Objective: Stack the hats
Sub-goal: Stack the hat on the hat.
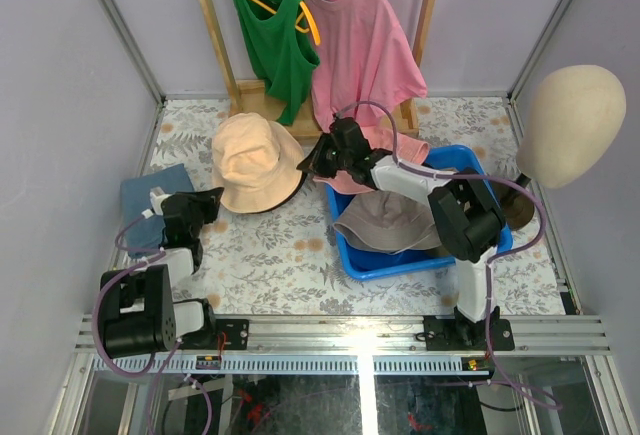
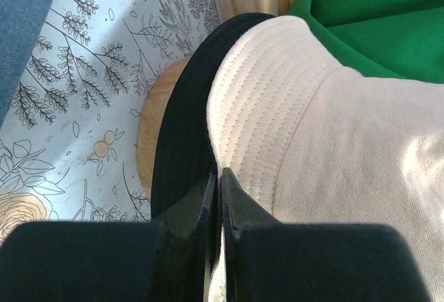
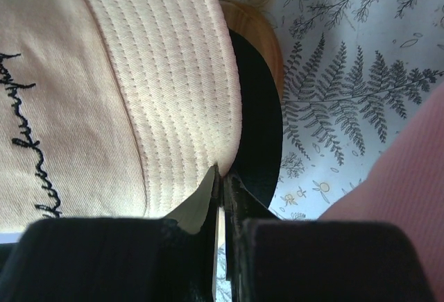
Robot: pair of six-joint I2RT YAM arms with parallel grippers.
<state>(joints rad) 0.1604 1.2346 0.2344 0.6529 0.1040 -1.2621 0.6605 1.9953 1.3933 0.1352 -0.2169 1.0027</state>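
Pinching the beige bucket hat [image 1: 255, 160] by its brim from both sides, the left gripper [image 2: 219, 177] and right gripper [image 3: 220, 177] are squeezing shut on it.

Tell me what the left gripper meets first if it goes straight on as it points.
The beige bucket hat: the left gripper is shut on its brim, so it would likely press into the crown.
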